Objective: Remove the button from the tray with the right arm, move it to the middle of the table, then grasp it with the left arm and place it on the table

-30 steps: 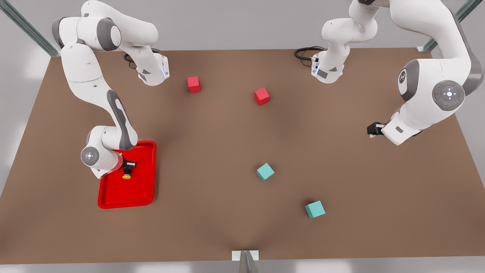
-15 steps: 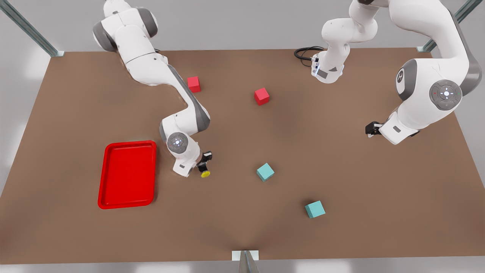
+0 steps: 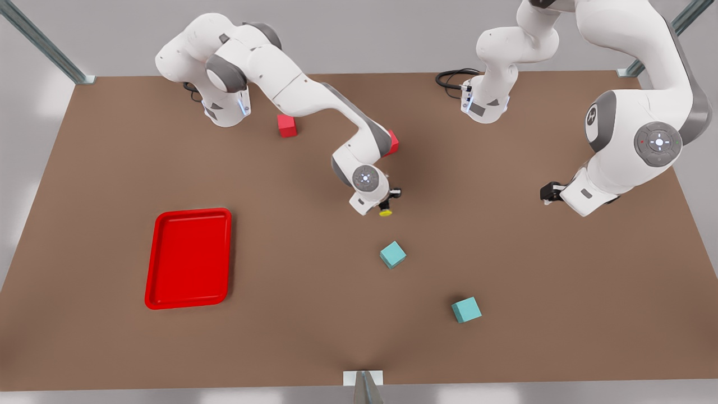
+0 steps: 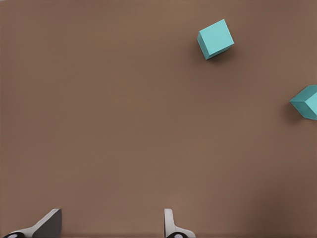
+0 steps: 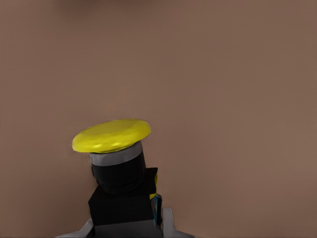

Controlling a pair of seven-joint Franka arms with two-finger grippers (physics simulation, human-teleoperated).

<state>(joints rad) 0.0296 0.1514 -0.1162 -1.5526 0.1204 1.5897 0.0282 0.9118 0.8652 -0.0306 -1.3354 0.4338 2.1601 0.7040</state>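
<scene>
Gripping the button (image 3: 385,212) mid-table, right claw (image 3: 388,205), left claw (image 3: 545,194) wide (waiting)

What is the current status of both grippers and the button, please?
Right gripper shut on button, mid-table. Left gripper open, waiting at the front view's right. Tray empty. Teal cube close by.

right tool (image 3: 388,203) clamped, mid-table | left tool (image 3: 547,194) agape, waiting

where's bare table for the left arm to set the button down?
Bare table lies between the tray and the nearer teal cube. Crowded around the right gripper holding the button, near a red cube. The left gripper waits open.
</scene>
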